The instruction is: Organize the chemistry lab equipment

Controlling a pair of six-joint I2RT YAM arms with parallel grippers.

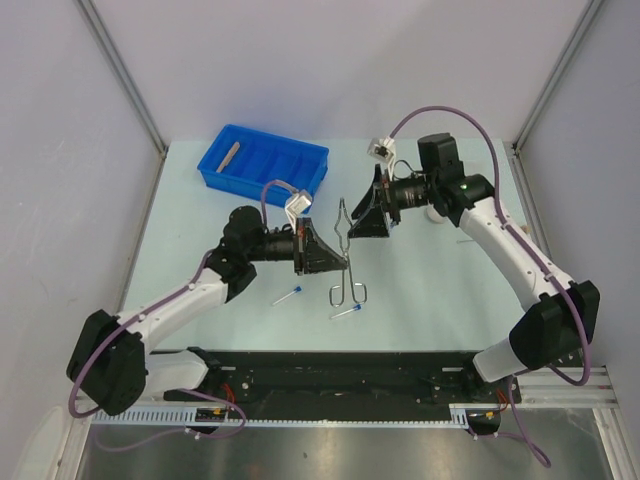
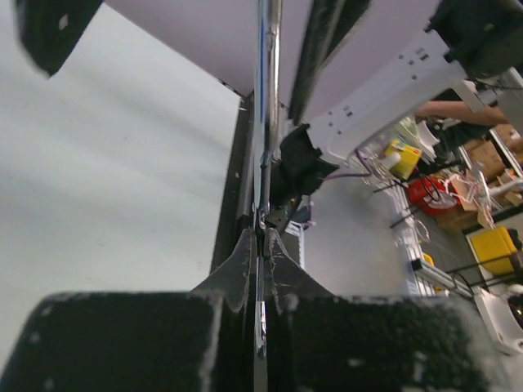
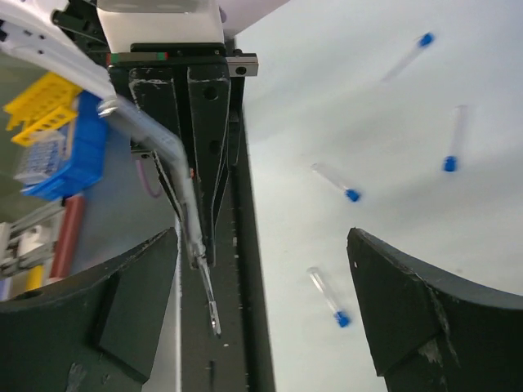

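My left gripper (image 1: 335,258) is shut on the metal scissor-handled tongs (image 1: 346,240), gripping them mid-length. The left wrist view shows the thin metal (image 2: 268,82) pinched between the shut fingers (image 2: 243,261). My right gripper (image 1: 362,212) is open at the tongs' far end. In the right wrist view the tongs (image 3: 189,214) hang just inside its left finger (image 3: 122,310), untouched. Two blue-capped tubes (image 1: 287,296) (image 1: 346,312) lie on the table near the handles. Several tubes (image 3: 327,296) show in the right wrist view. The wooden stick (image 1: 231,153) lies in the blue bin (image 1: 290,172).
The blue compartmented bin stands at the back left of the table. A small white round thing (image 1: 437,214) peeks out behind the right arm. The black base rail (image 1: 330,370) runs along the near edge. Grey walls close in the table's sides.
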